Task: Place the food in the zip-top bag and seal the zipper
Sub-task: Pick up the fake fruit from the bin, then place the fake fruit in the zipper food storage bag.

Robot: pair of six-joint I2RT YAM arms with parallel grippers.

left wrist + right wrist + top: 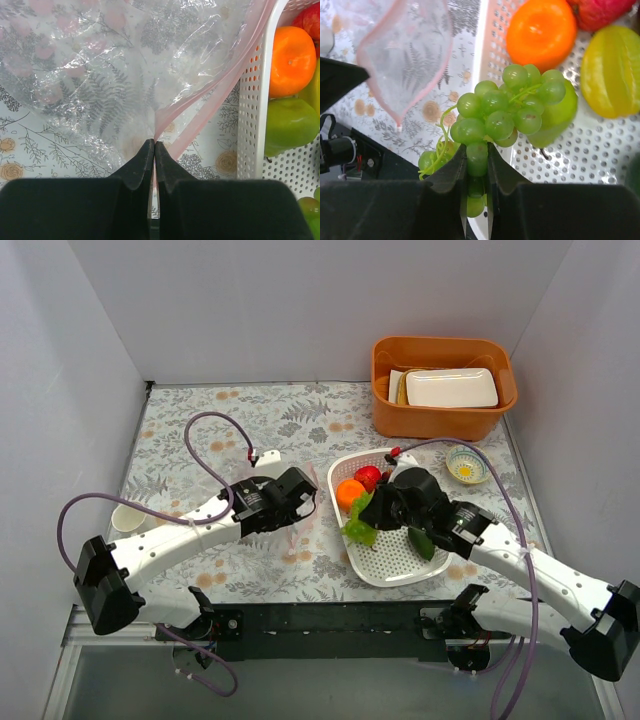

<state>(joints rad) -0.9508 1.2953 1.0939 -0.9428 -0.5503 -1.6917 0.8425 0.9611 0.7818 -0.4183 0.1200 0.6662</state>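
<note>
My right tool squeezes the green grapes over the white basket, at its left rim. My left tool is shut tight on the pink zipper of the clear bag, just left of the basket.

No writing, label, brand, number or sign can be read in any view

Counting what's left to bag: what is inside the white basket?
An orange, red apple, yellow-green fruit and green pear; the right gripper is shut on green grapes at the rim of the basket. The right arm hides its middle from above.
</note>
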